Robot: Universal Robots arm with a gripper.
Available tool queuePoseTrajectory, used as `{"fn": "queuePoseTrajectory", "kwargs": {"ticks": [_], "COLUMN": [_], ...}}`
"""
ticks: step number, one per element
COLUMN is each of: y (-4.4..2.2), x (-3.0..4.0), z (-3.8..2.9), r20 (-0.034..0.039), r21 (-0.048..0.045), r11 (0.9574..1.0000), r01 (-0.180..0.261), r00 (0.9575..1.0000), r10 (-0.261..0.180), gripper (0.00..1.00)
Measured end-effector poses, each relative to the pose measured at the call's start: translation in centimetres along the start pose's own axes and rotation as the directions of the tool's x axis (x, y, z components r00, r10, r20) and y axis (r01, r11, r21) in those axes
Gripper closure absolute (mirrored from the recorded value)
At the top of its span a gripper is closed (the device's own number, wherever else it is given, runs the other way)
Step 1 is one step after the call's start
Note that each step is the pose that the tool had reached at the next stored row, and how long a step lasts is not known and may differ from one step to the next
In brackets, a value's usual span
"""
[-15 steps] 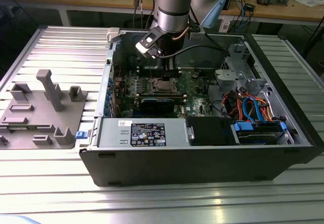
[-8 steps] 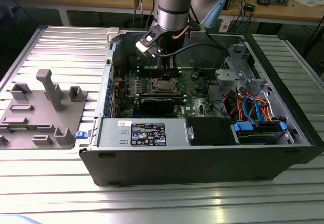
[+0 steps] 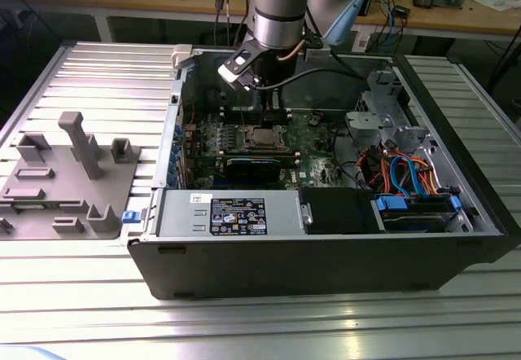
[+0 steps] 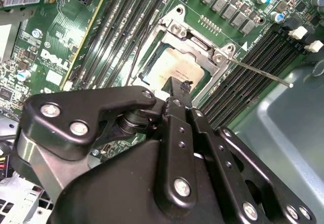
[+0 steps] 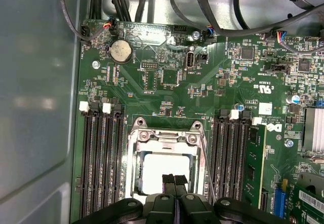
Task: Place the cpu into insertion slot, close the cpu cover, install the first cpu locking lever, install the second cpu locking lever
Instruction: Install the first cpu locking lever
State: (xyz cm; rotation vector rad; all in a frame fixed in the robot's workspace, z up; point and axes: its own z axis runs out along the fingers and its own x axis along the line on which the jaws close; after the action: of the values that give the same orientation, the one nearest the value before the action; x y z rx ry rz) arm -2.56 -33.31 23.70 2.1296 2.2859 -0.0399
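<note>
One cpu (image 5: 164, 164) lay in the insertion slot directly under the gripper (image 5: 174, 179). Its pale metal top showed through the window of the one cpu cover (image 5: 167, 135), which lay down over it as a silver frame. The gripper's two black fingers were pressed together at the tips with nothing between them, poised over the near edge of the chip in both wrist views.

Two thin wire levers belonged to the socket, one on each side of the fingers. In the second wrist view, the first lever (image 4: 258, 72) angled away from the frame and out over the memory slots. The second lever (image 4: 144, 34) ran along the opposite edge. Whether either was latched could not be told.

Banks of black memory slots (image 5: 101, 163) flanked the socket on both sides of the tool, and four white slot latches (image 5: 83, 106) showed at their far ends. One coin battery (image 5: 120, 50) sat beyond the fingertips, farther up the motherboard (image 5: 152, 89).

In the exterior view, one arm (image 3: 277, 10) reached down into one open computer case (image 3: 326, 270). The case held the board below the tool, a power supply (image 3: 232, 213) along the near wall and a drive bay (image 3: 415, 205) with blue and orange cables. Outside the case, well apart from the tool, one grey fixture plate (image 3: 65, 181) rested on the ribbed table (image 3: 98, 75).
</note>
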Motion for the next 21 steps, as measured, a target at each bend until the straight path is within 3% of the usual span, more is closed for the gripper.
{"fn": "queuePoseTrajectory", "kwargs": {"ticks": [16,19,21], "y": [-0.01,-0.01,-0.01], "x": [-0.05,-0.05,-0.05], "z": [-1.64,-1.65,-1.64], "r20": [0.0054,0.006,0.0066], "r21": [0.0002,-0.0014,-0.0032], "r11": [1.0,0.9983,0.9926], "r01": [0.001,0.059,0.121], "r00": [1.0,0.9983,0.9926], "r10": [-0.001,-0.059,-0.121], "gripper": [0.89,0.89,0.89]}}
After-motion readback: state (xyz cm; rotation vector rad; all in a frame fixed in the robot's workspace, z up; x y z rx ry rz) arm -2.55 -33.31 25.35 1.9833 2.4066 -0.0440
